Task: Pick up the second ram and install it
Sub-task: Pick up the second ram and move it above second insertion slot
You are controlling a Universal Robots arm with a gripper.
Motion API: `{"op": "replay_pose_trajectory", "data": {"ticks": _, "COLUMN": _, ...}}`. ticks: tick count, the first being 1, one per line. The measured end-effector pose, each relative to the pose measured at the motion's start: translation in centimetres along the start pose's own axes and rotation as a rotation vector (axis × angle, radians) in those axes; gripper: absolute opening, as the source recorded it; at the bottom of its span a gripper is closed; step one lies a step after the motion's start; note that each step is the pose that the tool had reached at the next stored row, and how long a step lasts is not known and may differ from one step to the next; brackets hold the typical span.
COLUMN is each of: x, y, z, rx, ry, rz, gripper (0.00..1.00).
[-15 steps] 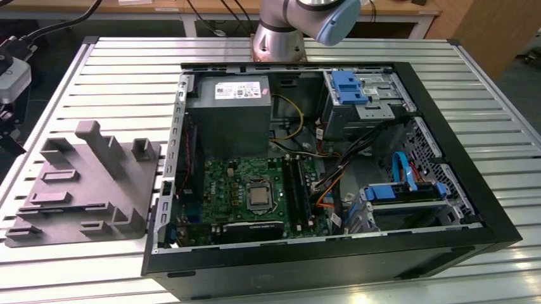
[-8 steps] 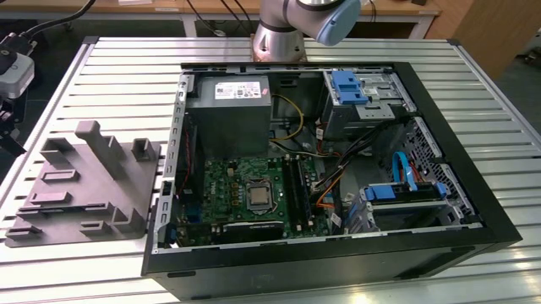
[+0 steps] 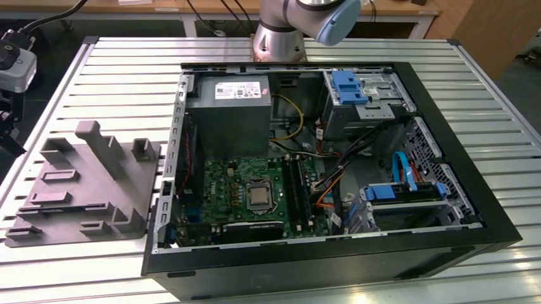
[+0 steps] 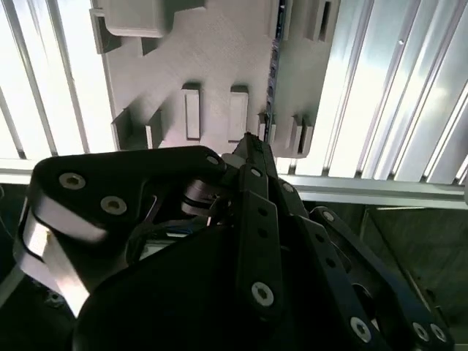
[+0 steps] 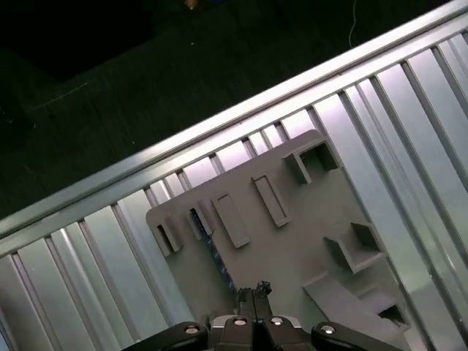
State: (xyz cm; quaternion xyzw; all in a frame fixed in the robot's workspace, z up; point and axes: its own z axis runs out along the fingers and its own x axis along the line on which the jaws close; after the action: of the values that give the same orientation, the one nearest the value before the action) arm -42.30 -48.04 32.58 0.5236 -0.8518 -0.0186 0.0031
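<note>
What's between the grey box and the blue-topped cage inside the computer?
Yellow and black cables, looping between the grey power-supply box and the blue-topped drive cage, in the exterior view.

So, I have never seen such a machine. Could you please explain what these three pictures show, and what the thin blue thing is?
It is one robot arm standing on a slatted metal table. The exterior view comes from a camera off the arm. It shows an open computer case lying on the table and, on that view's left, a grey plastic holder with slots. The two wrist views come from cameras riding on the arm. They look down past its dark pincer at the same holder. The thin bluish strip is the second ram, a memory stick seen edge-on. It runs from close by the pincer across the holder. The pincer does not grip it; it stands in a slot.
</note>
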Motion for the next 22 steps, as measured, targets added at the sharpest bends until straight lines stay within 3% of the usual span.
{"op": "replay_pose_trajectory", "data": {"ticks": 17, "x": 0.02, "y": -0.01, "z": 0.27, "rx": -0.0034, "ry": 0.0085, "rz": -0.245, "gripper": 0.10}}
{"op": "replay_pose_trajectory", "data": {"ticks": 22, "x": 0.05, "y": -0.02, "z": 0.44, "rx": -0.0040, "ry": 0.0099, "rz": -0.279, "gripper": 0.10}}
